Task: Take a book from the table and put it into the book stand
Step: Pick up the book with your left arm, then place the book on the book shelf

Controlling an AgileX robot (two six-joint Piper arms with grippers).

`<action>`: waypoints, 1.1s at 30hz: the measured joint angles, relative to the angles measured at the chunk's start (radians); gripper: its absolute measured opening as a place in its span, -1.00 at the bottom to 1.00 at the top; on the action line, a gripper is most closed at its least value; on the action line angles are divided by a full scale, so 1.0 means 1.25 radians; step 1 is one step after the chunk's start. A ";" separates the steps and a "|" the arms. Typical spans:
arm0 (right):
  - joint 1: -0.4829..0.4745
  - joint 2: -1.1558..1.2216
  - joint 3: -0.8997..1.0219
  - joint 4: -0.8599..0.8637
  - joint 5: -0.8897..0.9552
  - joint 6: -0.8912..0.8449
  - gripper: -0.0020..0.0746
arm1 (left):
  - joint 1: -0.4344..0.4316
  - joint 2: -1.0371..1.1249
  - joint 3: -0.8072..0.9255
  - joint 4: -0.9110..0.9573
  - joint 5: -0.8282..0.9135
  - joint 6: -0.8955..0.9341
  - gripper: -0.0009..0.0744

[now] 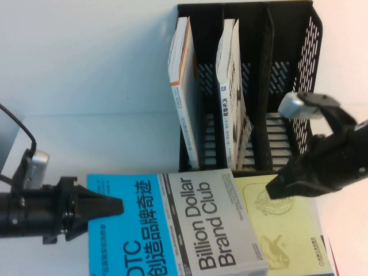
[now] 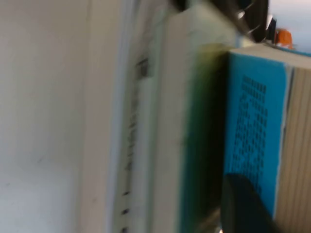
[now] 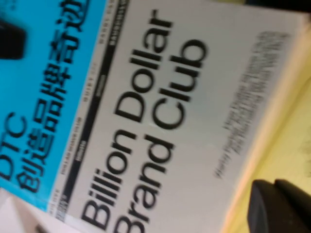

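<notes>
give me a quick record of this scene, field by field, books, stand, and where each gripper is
blue and grey book: held by the left gripper, in front of the stand
yellow book: flat, partly under the blue and grey book
book stand: black, three slots; a white book in the left slot, another in the middle slot, right slot empty
left gripper: at the blue book's left edge, over its cover
right gripper: over the yellow book, near the stand's front

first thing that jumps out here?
The blue and grey book held above the table, partly over a yellow book. The left gripper holds its left edge; the right gripper hangs over the yellow book. Behind stands the black book stand, two white books upright inside, right slot free.
</notes>
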 joint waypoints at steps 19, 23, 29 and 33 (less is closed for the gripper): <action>0.000 -0.349 -0.062 -0.436 0.072 0.359 -0.95 | -0.354 -0.282 -0.738 0.665 0.099 -0.850 -0.48; 0.000 -0.376 -0.062 -0.478 0.088 0.370 -0.95 | -0.459 -0.236 -0.870 0.665 0.099 -0.918 -0.48; 0.000 -0.403 -0.062 -0.496 0.115 0.394 -0.95 | -0.577 -0.103 -1.004 0.731 0.075 -0.980 -0.48; 0.000 -0.422 -0.062 -0.506 0.148 0.406 -0.96 | -0.606 0.015 -1.103 0.771 0.015 -0.993 -0.48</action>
